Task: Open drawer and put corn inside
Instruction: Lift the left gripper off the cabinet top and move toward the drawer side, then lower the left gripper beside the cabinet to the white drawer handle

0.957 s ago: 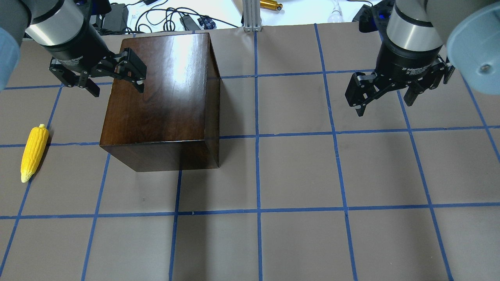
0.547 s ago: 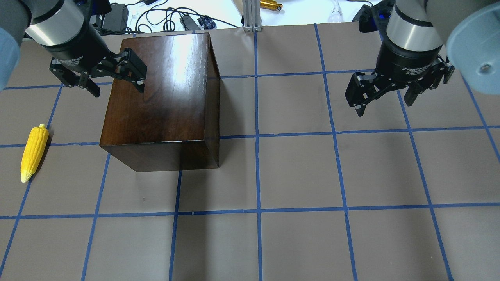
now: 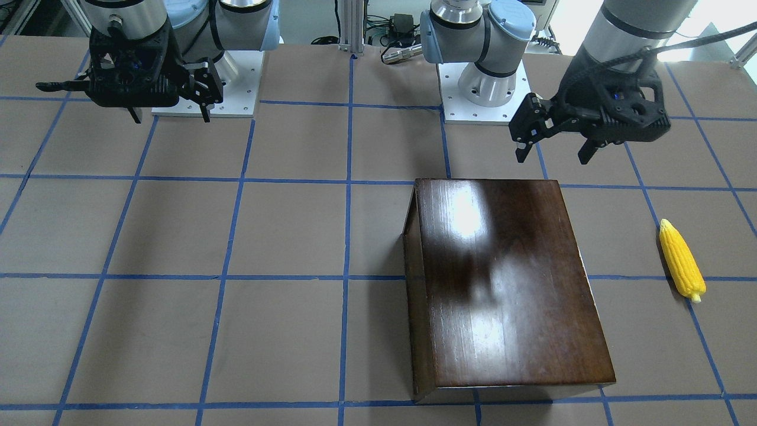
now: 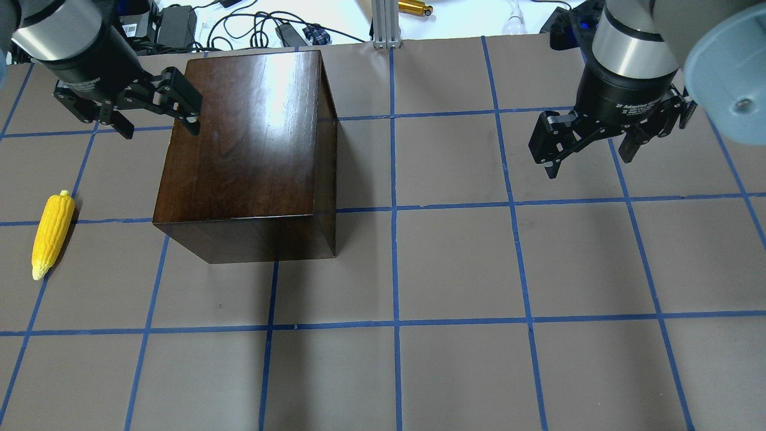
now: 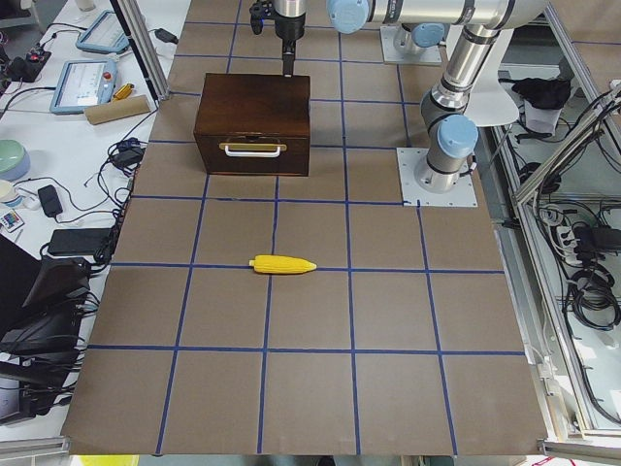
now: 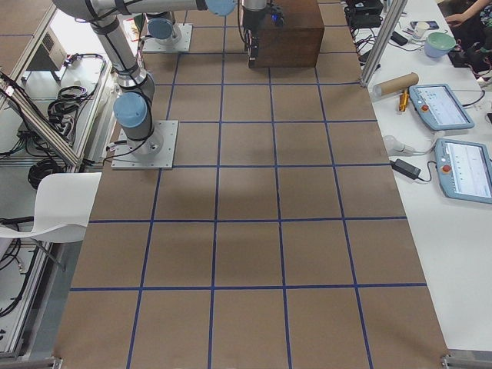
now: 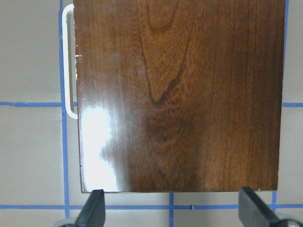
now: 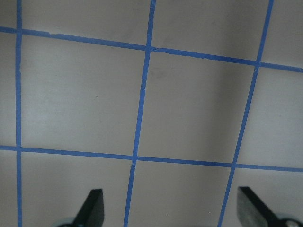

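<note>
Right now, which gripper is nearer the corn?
Left. The left gripper hangs by the left edge of the box, just beyond the corn; the right gripper is across the table, on the box's other side.

Glossy dark-brown box (image 4: 239, 137) swirled with wood grain; bright yellow corn (image 4: 52, 233) with a pale tip; greyish-brown table (image 4: 455, 263) gridded in blue tape; the box's handle (image 7: 67, 61) appears white, seen edge-on.

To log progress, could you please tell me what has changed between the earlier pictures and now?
The left gripper shifted toward the robot's left, nearer the wooden box's left edge, fingers open and empty. The right gripper, corn, box and shut drawer stayed put.
</note>
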Robot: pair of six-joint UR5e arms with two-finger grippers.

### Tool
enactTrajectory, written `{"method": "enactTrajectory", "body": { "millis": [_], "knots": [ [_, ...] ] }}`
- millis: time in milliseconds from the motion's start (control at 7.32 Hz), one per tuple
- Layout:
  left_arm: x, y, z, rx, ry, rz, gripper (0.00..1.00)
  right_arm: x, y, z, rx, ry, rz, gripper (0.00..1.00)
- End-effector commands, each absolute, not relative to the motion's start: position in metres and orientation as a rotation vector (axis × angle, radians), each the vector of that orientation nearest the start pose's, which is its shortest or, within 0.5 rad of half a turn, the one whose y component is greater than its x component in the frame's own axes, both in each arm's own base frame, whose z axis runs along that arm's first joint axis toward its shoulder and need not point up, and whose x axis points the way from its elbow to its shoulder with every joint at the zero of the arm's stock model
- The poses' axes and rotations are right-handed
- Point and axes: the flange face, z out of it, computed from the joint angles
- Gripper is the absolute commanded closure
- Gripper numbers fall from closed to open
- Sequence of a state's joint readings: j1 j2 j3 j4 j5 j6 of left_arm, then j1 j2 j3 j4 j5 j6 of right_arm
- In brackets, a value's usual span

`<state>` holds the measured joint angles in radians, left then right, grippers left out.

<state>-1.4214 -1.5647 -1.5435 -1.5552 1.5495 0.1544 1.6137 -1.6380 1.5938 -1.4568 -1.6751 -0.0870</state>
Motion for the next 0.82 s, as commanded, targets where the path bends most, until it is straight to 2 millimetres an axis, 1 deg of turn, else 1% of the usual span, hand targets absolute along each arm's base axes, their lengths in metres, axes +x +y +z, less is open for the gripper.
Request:
{"method": "enactTrajectory", "body": {
  "millis": [0, 137, 273, 410, 547, 683],
  "knots": [
    [0.010, -0.525, 0.491, 0.089, 3.152, -0.044, 0.00, 0.142, -0.450, 0.498, -0.215, 3.235, 0.116, 0.00],
    [0.063, -0.531, 0.480, 0.032, 3.162, -0.024, 0.00, 0.142, -0.450, 0.498, -0.215, 3.235, 0.116, 0.00],
    [0.108, -0.537, 0.467, -0.007, 3.158, -0.036, 0.00, 0.142, -0.450, 0.498, -0.215, 3.235, 0.118, 0.00],
    [0.138, -0.543, 0.454, 0.026, 3.159, -0.029, 0.00, 0.142, -0.450, 0.498, -0.217, 3.235, 0.118, 0.00],
    [0.160, -0.551, 0.440, 0.007, 3.175, -0.014, 0.00, 0.142, -0.450, 0.498, -0.215, 3.235, 0.116, 0.00],
    [0.185, -0.551, 0.425, -0.037, 3.186, 0.022, 0.00, 0.142, -0.450, 0.498, -0.215, 3.235, 0.118, 0.00]
  ]
}}
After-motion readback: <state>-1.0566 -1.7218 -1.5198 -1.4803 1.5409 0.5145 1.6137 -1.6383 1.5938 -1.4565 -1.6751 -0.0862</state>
